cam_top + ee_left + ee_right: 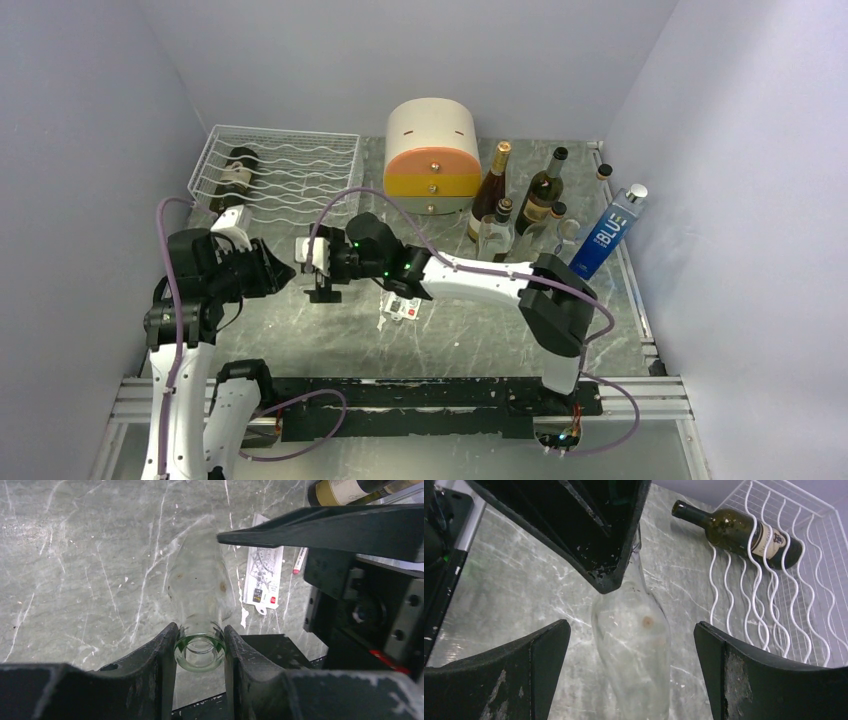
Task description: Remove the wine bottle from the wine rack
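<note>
Clear bottle (200, 585) is in my left claw (199, 632), off the rack (300, 165) and over the bench (480, 340) just near of it. The claw's two fingers (160, 655) are pinched narrow on the greenish rim of the mouth, touching the glass on both sides. On the left wrist view I look straight down the neck to the body beyond, and I cannot tell whether the base touches the bench. My right claw (631, 626) stands wide open, one finger on each side of the bottle's body, both clear of the glass. On the overhead view the two claws face each other left of centre, the left one on the left. A dark bottle (235, 172) with a cream label lies on its side along the left part of the white wire rack at the far left. On the right wrist view its neck pokes out past the wavy wires. A white card (403, 308) lies flat on the bench just right of the right claw. A round cream-and-orange cabinet (432, 155) sits at the far middle, just right of the rack. Several upright bottles (520, 200) cluster at the far right, with a blue one (608, 235) leaning at the right edge of that group.
</note>
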